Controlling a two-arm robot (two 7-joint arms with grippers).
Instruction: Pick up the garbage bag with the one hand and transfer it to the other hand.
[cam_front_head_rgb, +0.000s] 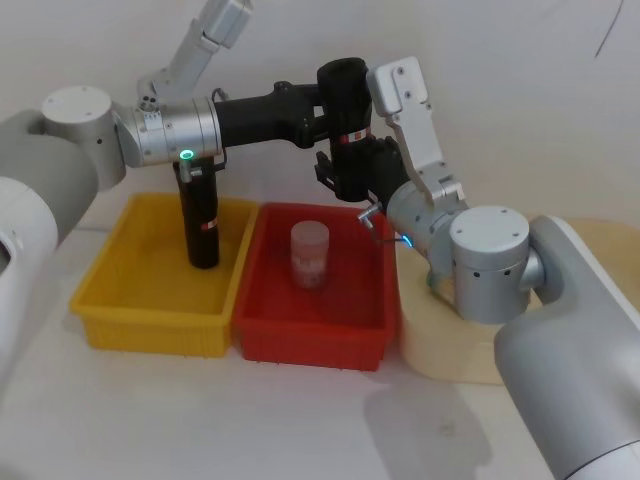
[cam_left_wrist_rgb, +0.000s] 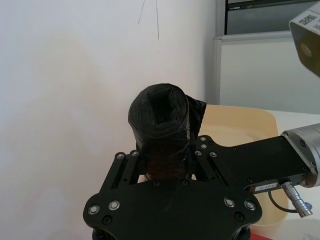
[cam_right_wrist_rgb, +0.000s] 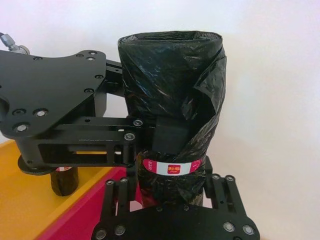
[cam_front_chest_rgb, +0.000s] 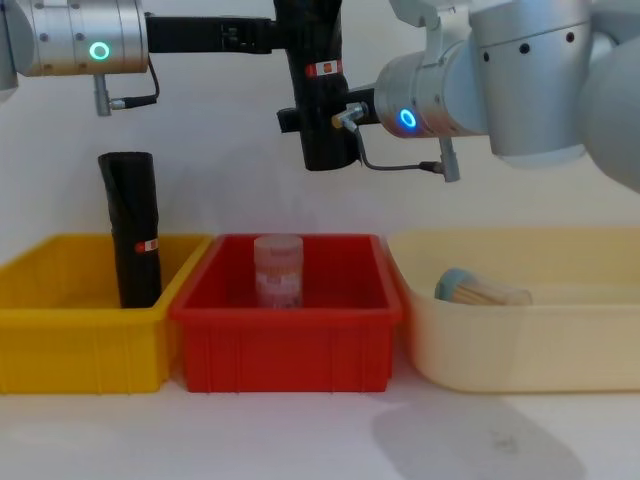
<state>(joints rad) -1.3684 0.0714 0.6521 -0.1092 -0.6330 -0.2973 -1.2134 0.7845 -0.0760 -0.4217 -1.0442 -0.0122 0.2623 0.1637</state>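
Above the red bin (cam_front_chest_rgb: 285, 330), behind the jar (cam_front_chest_rgb: 278, 270) standing in it, the bag (cam_front_chest_rgb: 315, 80) hangs upright, long axis vertical. The right gripper (cam_front_chest_rgb: 325, 145) clamps its lower part, the left gripper (cam_front_chest_rgb: 300, 35) its upper part (both closed on it, likely mid-handover). A second roll (cam_front_chest_rgb: 133, 228) stands in the yellow bin (cam_front_chest_rgb: 70, 345) beside the red one.

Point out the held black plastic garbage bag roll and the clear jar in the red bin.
black plastic garbage bag roll (cam_right_wrist_rgb: 170, 70), right wrist view, upper side.
clear jar (cam_front_chest_rgb: 278, 270), chest view, body.
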